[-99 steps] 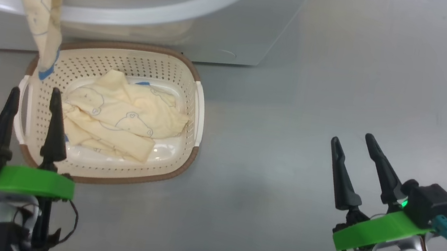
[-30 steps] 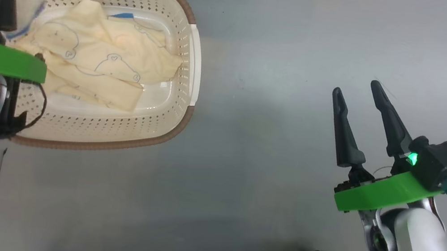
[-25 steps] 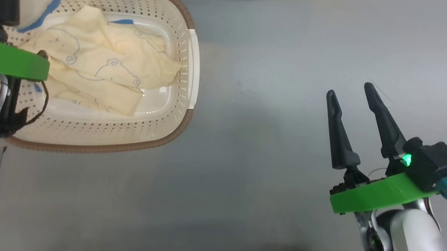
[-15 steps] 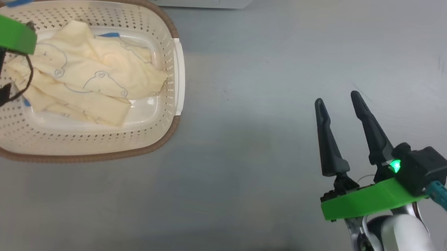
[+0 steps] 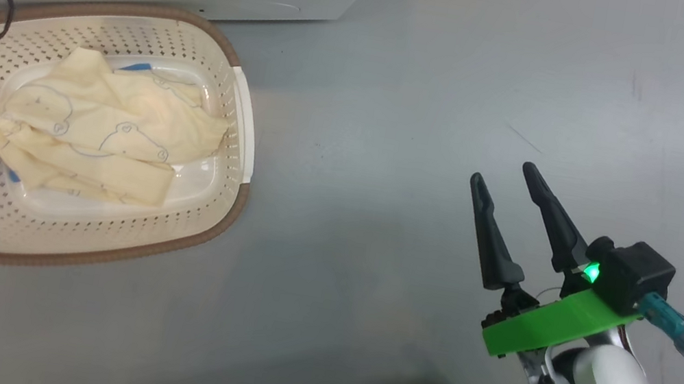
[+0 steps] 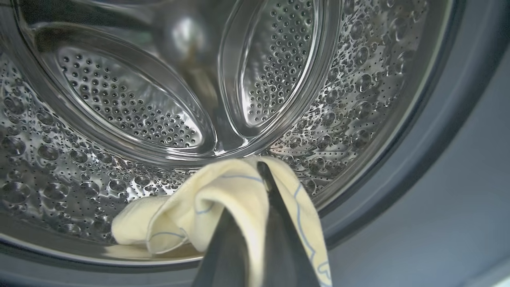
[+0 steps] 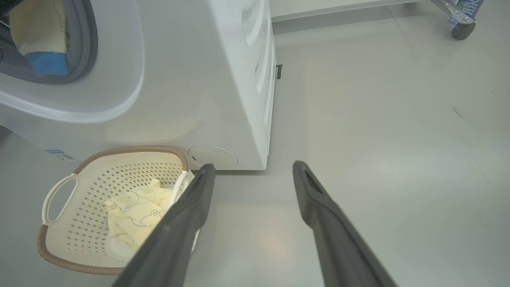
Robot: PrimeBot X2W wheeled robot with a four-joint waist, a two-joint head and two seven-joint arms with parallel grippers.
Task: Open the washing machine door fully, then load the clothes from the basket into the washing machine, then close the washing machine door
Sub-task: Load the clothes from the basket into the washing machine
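As left hand [image 6: 258, 181] pinches clothes [image 6: 187, 207] — drum [image 6: 119, 99] gapes.

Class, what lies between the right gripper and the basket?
Bare grey floor, seen in the head view, separates the basket from the open right gripper.
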